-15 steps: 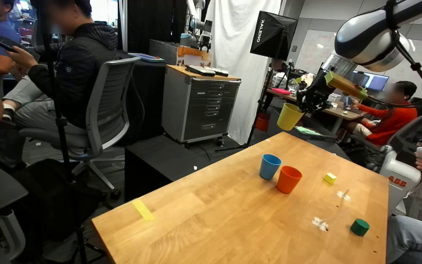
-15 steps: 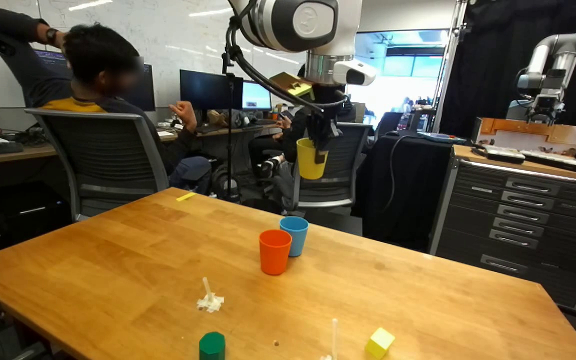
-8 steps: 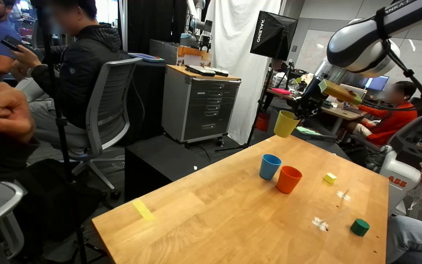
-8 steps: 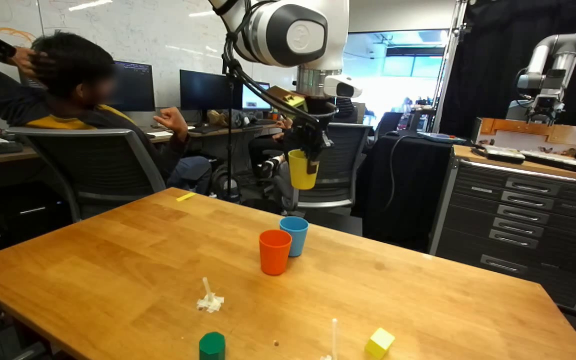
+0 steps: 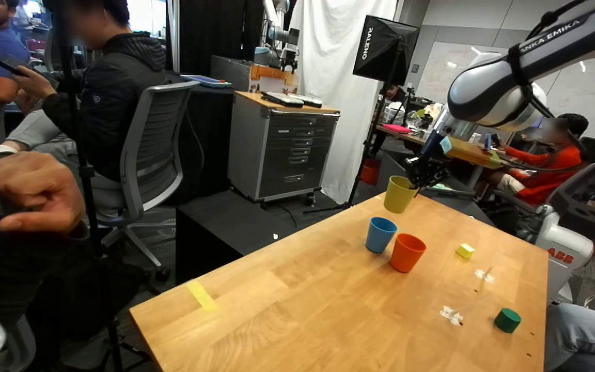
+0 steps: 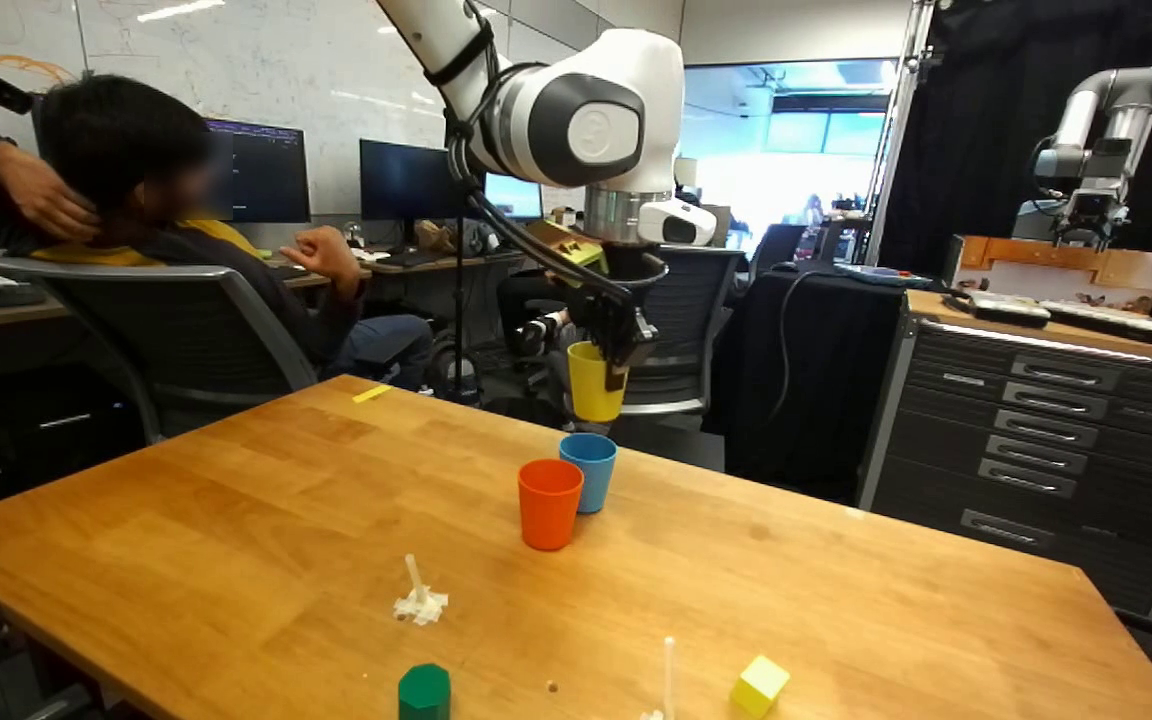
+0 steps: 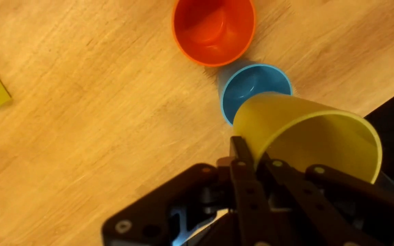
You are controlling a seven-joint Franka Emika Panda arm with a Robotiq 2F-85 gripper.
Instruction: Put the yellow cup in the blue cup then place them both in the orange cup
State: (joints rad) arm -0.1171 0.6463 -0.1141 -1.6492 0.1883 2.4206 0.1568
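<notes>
wood tbl [image 6: 266, 500] w/ blue cup [image 6: 599, 475] beside orange cup [image 6: 549, 510]; jaws gripping yellow cup [image 6: 591, 388] by wall, higher up

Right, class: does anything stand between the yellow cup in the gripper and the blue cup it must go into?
Nothing visible does. The gripper holds the yellow cup by its wall, and no object shows between it and the blue cup. The orange cup stands close beside the blue one, not over its mouth.

arm [image 6: 588, 130]: white, dark grey | collar [image 6: 612, 213]: silver | cables [image 6: 485, 207]: black | tool [image 7: 255, 162]: black, round screws [image 7: 123, 226]
</notes>
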